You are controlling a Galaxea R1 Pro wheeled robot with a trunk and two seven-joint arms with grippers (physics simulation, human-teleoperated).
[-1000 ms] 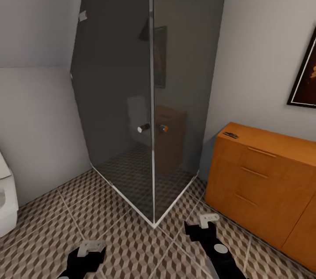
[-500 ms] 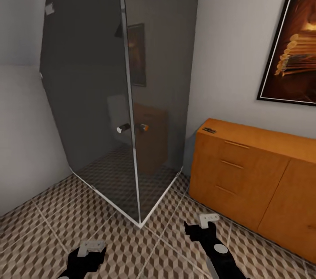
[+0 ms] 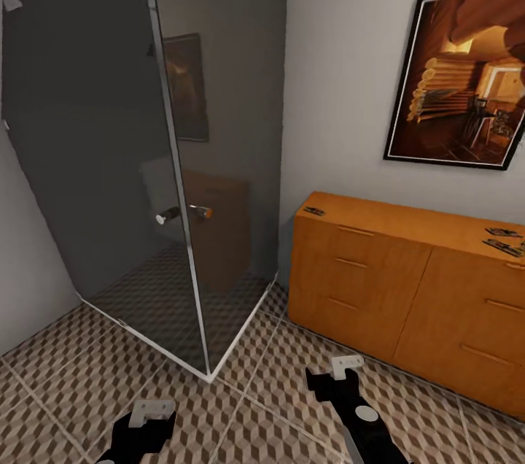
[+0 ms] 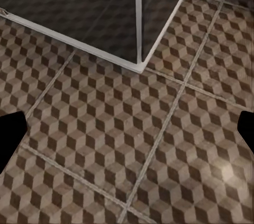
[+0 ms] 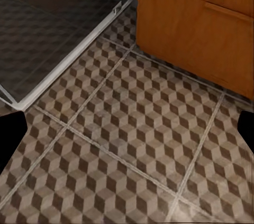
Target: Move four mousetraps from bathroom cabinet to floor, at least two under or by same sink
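Ahead and to my right, mousetraps [image 3: 314,211] lie on the cabinet [image 3: 408,281]; my right tool [image 3: 343,370] is nearer, and both tools' fingers spread wide, holding nothing.

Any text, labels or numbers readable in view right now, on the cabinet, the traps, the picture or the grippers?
None readable.
Cabinet: no lettering on its fronts.
Mousetraps on its top: too small to show any print.
Framed picture: a log-cabin scene, no words.
Left gripper and right gripper: no markings legible.

Cabinet [image 3: 379,281] cut by right edge; mousetraps [image 3: 504,239] too small for detail.
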